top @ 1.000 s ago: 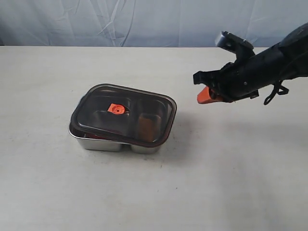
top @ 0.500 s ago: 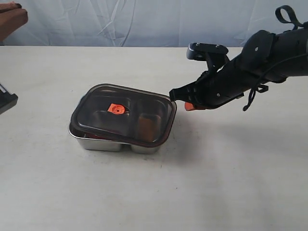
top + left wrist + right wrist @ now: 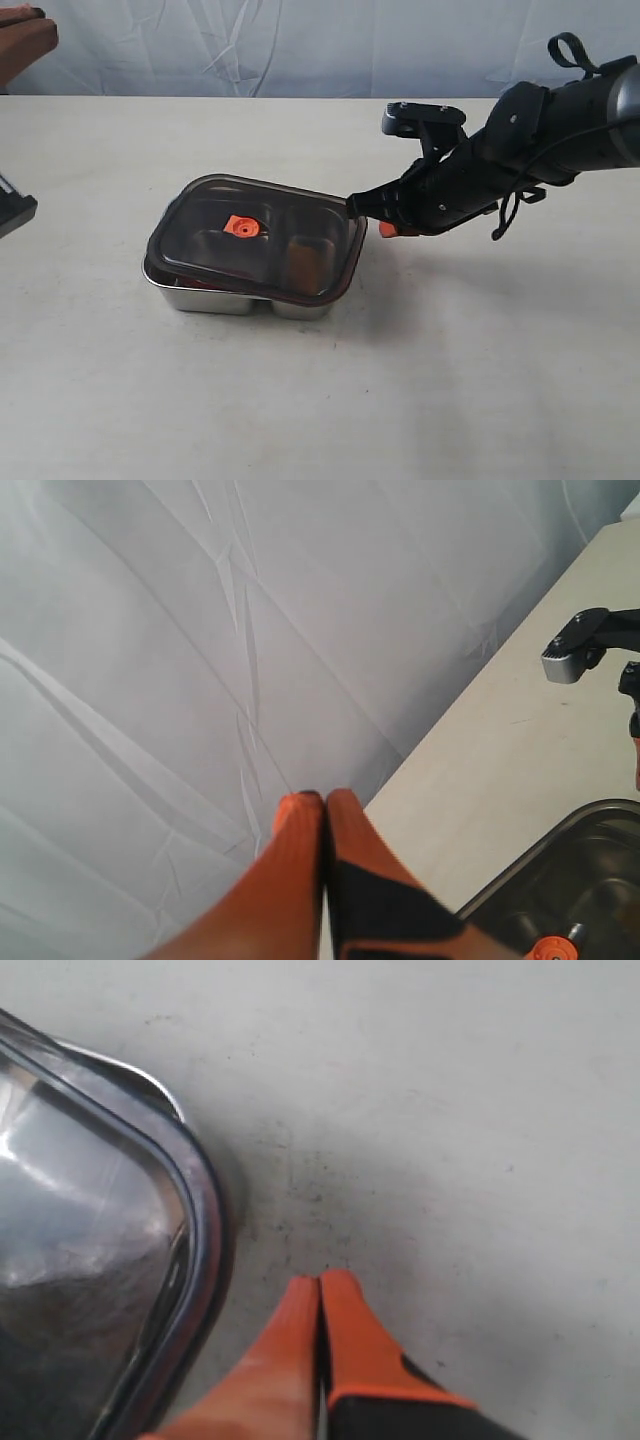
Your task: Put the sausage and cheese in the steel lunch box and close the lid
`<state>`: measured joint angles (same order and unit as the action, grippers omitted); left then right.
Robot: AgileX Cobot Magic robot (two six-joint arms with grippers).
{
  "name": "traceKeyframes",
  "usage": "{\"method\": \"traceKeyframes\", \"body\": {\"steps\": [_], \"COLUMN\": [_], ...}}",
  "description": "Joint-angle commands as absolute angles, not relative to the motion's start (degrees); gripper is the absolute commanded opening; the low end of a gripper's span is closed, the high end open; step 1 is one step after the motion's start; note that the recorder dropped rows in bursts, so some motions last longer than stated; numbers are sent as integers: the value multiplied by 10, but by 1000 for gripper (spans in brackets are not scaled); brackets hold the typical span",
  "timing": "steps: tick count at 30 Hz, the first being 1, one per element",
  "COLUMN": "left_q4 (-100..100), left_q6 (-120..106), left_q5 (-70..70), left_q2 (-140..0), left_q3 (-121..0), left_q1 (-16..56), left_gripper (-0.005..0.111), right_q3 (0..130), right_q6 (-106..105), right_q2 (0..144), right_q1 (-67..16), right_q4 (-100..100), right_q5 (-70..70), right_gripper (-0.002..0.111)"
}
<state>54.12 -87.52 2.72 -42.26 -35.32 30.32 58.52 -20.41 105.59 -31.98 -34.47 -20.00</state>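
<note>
Right claw now nearer lid corner.

The smoky lid, orange valve at its centre, rests askew and tilted on the steel box; cheese shows dimly beneath.

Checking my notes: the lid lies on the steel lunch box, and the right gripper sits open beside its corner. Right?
No: the right gripper is shut, as the right wrist view shows. The lid does lie on the steel lunch box.
</note>
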Motion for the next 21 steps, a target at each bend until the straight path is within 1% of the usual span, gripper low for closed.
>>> {"method": "traceKeyframes", "body": {"steps": [1, 21], "left_q4": [548, 548], "left_q6": [-871, -871], "left_q5": [26, 26], "left_q2": [-424, -424], "left_q3": [-350, -350], "left_q1": [303, 303], "left_gripper": [0, 0], "right_q3": [587, 587], "right_q6": [-204, -204], "right_q2": [1055, 1061], "right_q1": [-328, -338], "right_q4": [-346, -333], "right_q5": [-193, -158], "right_gripper": [-1, -1]}}
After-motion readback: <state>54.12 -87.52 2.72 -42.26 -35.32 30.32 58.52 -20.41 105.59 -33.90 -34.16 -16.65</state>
